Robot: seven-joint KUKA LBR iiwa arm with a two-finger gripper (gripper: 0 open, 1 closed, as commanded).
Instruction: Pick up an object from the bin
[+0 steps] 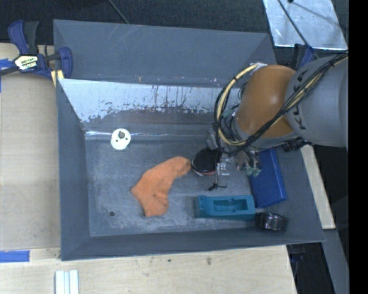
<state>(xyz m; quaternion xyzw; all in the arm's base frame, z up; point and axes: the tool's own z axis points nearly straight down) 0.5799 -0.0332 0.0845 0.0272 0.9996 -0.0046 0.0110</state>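
A black round object [202, 162] is seen right of the bin floor's middle, beside an orange cloth [158, 185]. The gripper [222, 177] is poised just beside it; whether it is apart or together cannot be told.

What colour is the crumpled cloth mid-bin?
Orange; the cloth shows best in the camera view.
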